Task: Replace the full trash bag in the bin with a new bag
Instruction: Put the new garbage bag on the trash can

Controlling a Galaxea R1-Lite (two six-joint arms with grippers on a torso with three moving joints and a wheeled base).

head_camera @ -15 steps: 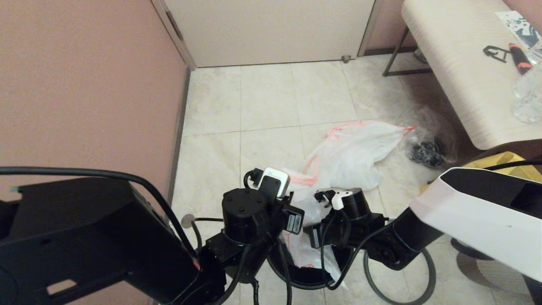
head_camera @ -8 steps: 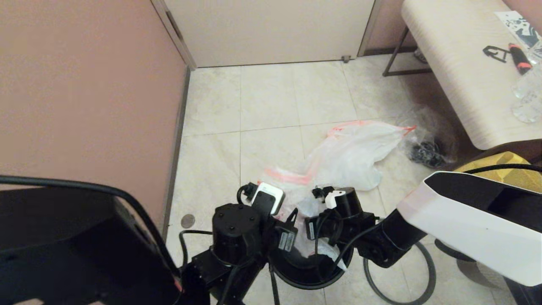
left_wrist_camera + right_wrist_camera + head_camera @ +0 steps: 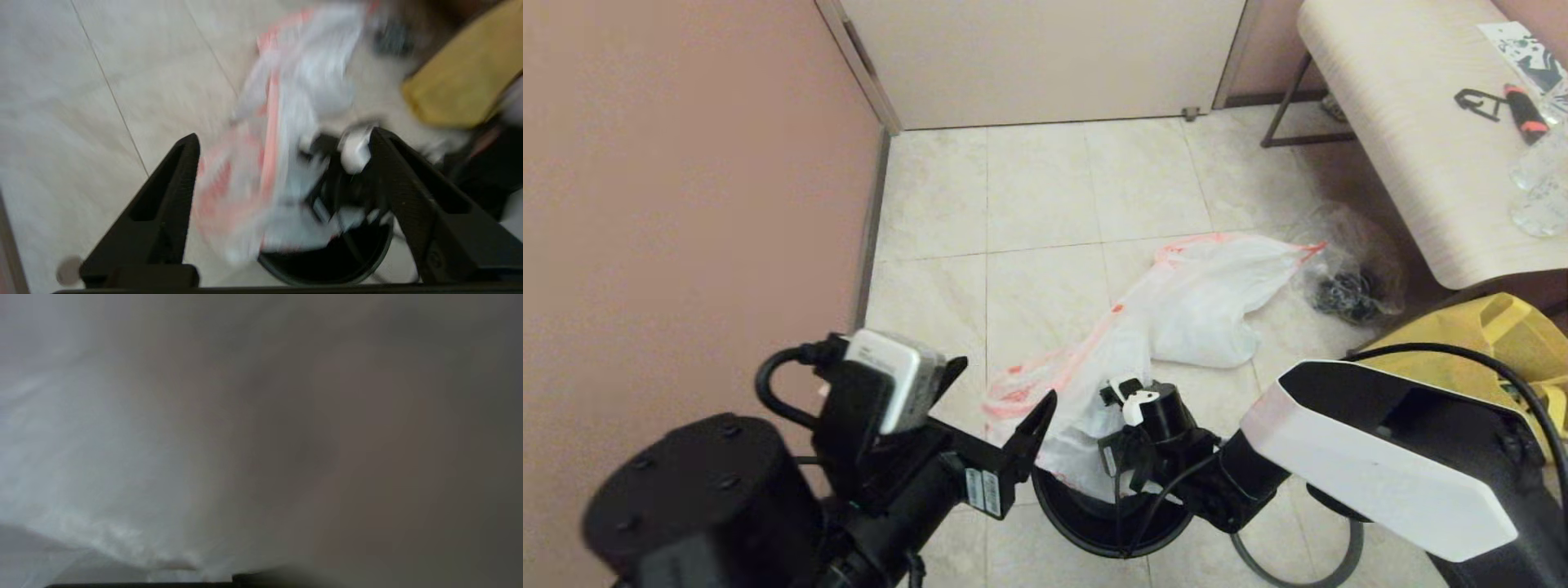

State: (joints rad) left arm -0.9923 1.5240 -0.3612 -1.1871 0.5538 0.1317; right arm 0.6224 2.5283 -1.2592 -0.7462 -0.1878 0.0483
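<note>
The bin (image 3: 1086, 527) stands on the floor tiles just in front of me, black. The new bag (image 3: 1054, 392), white with red print, spills out of it toward the wall; in the left wrist view it (image 3: 245, 192) lies beyond the fingers. My left gripper (image 3: 1006, 380) hangs open left of the bin with nothing between its fingers (image 3: 186, 163). My right wrist (image 3: 1160, 416) reaches down into the bin; its fingers are hidden by white plastic. The full trash bag (image 3: 1209, 294), plain white with an orange-red rim, lies on the floor behind.
A pink wall (image 3: 686, 204) runs close on the left. A clear bag with black cords (image 3: 1347, 290) and a yellow tote (image 3: 1503, 327) sit right of the full bag, under a pale bench (image 3: 1405, 122). A grey ring lies on the floor by the bin.
My left gripper has opened, let go of the new bag and drawn back to the left. The bag's mouth has slumped toward the wall. The right wrist has sunk lower into the bin.
</note>
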